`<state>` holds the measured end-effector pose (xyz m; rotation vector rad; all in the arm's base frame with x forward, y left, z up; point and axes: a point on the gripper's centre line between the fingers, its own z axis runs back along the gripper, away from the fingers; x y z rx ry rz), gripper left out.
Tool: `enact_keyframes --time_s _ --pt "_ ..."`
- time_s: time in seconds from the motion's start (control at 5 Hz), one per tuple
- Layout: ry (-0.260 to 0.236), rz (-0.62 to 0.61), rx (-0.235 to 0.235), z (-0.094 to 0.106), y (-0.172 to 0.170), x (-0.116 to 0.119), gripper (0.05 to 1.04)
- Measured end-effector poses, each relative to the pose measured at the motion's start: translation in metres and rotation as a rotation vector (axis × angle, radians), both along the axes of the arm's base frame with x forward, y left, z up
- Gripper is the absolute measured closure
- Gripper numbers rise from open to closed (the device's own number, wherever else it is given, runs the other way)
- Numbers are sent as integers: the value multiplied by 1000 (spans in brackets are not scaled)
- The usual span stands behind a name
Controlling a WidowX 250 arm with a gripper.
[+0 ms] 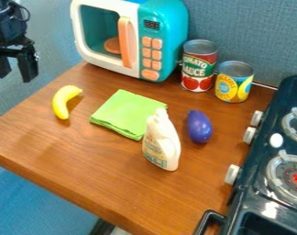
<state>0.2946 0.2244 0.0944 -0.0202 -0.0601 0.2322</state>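
Note:
The gripper [16,69] hangs at the upper left, open, its two fingers apart with nothing between them, off the table's left edge. Nearest to it on the table lies a yellow banana [64,101]. Right of the banana is a folded green cloth [125,112]. A white bottle [161,144] is in front of the cloth's right corner, and a purple eggplant [200,126] lies to the bottle's right.
A teal and white toy microwave [166,27] stands at the back of the wooden table [96,160]. Beside it are a tomato sauce can [199,66] and a shorter yellow can [234,82]. A dark toy stove [261,183] with knobs lines the right side.

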Motion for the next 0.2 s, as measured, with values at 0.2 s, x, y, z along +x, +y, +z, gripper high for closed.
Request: enact_keyframes --time_s 0.2 --pt "9 -32 14 -4 -3 1 83"
